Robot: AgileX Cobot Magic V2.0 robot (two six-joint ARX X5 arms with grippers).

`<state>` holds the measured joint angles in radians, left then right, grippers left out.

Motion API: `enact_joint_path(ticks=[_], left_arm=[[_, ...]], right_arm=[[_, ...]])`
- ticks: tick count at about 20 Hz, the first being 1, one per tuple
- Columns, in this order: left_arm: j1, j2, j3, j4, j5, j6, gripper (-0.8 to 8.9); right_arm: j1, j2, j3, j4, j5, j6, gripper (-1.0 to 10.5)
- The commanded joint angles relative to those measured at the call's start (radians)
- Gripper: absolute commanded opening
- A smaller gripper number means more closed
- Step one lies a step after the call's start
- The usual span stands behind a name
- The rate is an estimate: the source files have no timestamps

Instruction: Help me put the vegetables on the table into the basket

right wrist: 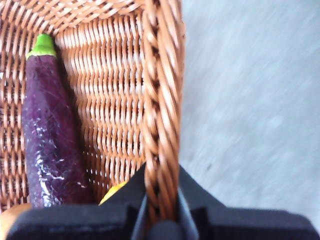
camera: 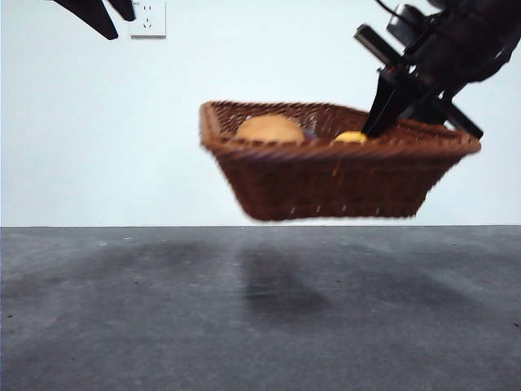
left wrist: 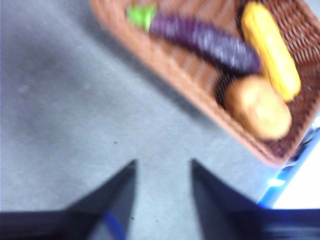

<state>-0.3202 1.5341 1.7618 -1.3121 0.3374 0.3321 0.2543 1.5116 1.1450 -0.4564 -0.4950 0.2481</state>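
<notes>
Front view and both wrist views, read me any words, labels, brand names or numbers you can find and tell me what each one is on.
No readable text in any view.
Wall socket: only its slots show, no lettering legible.
Basket, eggplant, yellow vegetable and potato-like one: no labels or stickers.
Right gripper, clamped on the basket's rim, and left gripper: plain black, no markings visible; both wrist views are blurred.

Behind the table (camera: 122,326) we saw a plain, pale wall (camera: 98,130), evenly lit and faintly blue-white. A white socket (camera: 147,18) sat high on it near the upper edge. The tabletop was dark grey and mottled, with soft shadows across its middle, and met the wall along a straight level line.
</notes>
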Motion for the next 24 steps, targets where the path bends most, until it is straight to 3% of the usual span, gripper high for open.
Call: enact_joint_path(ticks=[1,6,11,15,24], left_arm=[[0.039,-0.018,0.001,0.004,0.037,0.014,-0.07],[0.062,-0.078,0.001,0.024,0.037,0.021,-0.07],[0.062,-0.127,0.001,0.022,0.037,0.024,-0.07],[0.062,-0.145,0.001,0.018,0.037,0.024,-0.07],[0.062,-0.145,0.001,0.01,0.036,0.019,-0.07]], right_arm=[[-0.055,-0.002,0.088,-0.039,-0.013,-0.024,-0.1],[-0.24,0.003,0.197,-0.116,-0.013,-0.082,-0.1],[-0.357,0.124,0.197,-0.219,-0.015,-0.203,-0.1],[-0.367,0.24,0.197,-0.223,-0.025,-0.258,-0.1],[-0.366,0.435,0.197,-0.227,-0.013,-0.281,-0.1]])
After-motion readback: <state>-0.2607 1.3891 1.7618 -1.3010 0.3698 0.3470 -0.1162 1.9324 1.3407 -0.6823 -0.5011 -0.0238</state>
